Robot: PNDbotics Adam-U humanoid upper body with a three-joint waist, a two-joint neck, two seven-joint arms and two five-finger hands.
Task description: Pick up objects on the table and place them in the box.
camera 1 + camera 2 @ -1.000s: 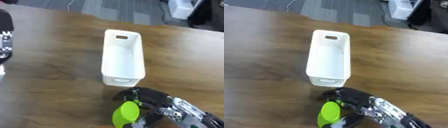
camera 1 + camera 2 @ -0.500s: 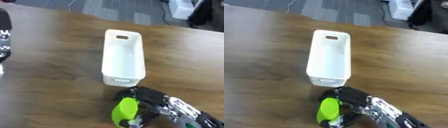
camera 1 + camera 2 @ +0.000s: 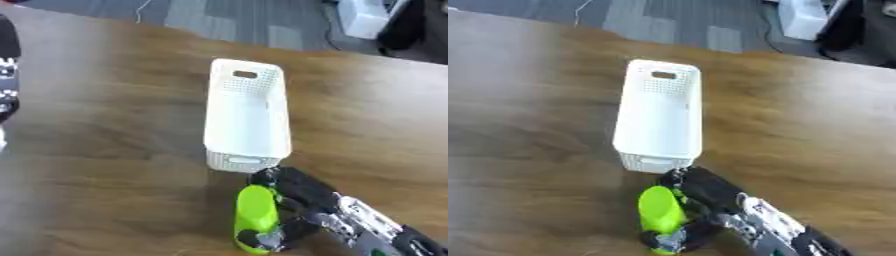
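A long white perforated box (image 3: 247,116) lies on the wooden table, its near end toward me. Just in front of that end is a bright green rounded object (image 3: 255,212), and my right hand (image 3: 296,190) reaches in from the lower right with its fingers and thumb curled round it. The object stands close to the box's near wall, outside it. My left hand (image 3: 7,70) shows only as a black and white shape at the left edge, far from the box; its pose is unclear.
The brown table (image 3: 105,150) stretches wide on both sides of the box. Beyond its far edge lies grey carpet with a white item (image 3: 367,17) and dark furniture at the upper right.
The green object in my right hand has shifted slightly and stands more upright near the box's front end. The left hand has slid further toward the left edge.
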